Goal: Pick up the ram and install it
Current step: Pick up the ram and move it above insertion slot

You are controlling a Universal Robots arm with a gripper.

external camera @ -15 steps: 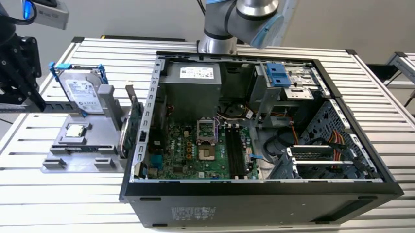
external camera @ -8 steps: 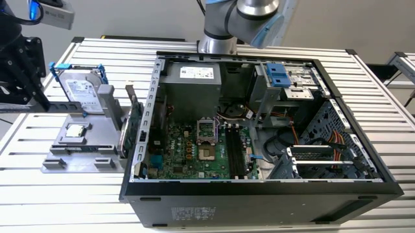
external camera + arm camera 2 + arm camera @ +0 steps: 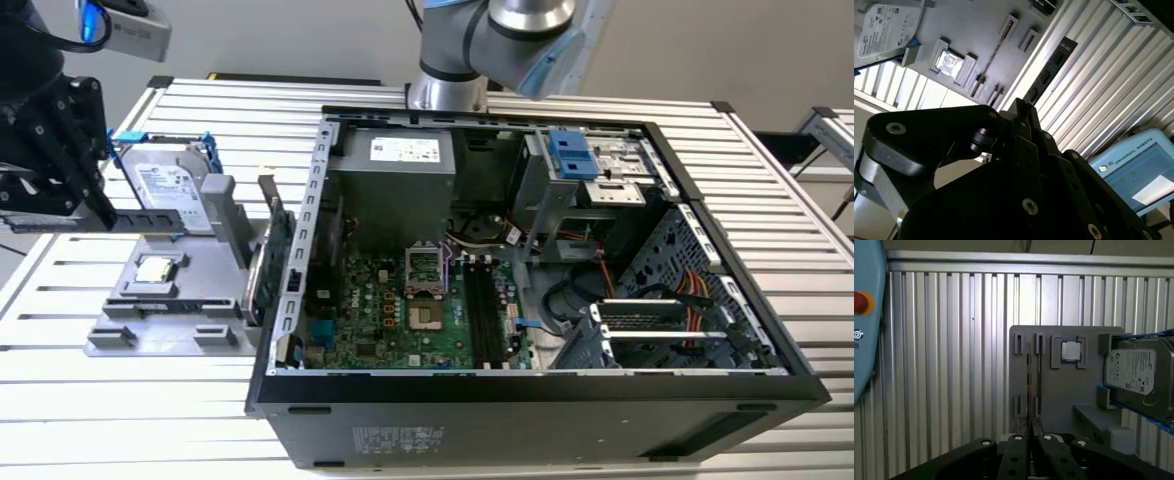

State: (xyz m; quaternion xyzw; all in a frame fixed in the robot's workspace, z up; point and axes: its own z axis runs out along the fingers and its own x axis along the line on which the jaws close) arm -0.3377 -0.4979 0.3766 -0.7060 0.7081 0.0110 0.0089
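In the exterior view, at its left, my black gripper (image 3: 54, 205) is shut on the ram (image 3: 134, 218), a thin green stick held level above the grey holder tray (image 3: 147, 335). The first wrist view shows the ram (image 3: 1029, 390) edge-on as a thin line running out from between the fingertips (image 3: 1016, 442), over the holder (image 3: 1054, 405). Seen from the side in the second wrist view, the ram (image 3: 1051, 67) is a dark strip reaching out from the gripper (image 3: 1021, 107). The open computer case (image 3: 747, 385) holds the motherboard, whose black memory slots (image 3: 481, 310) lie right of the processor socket.
On the holder sit a hard drive (image 3: 174, 190), a small silver chip (image 3: 158, 268) and an upright green expansion card (image 3: 274, 260). The case wall (image 3: 314, 200) rises just to the exterior view's right of the holder. A teach pendant (image 3: 1139, 170) lies on the slatted table.
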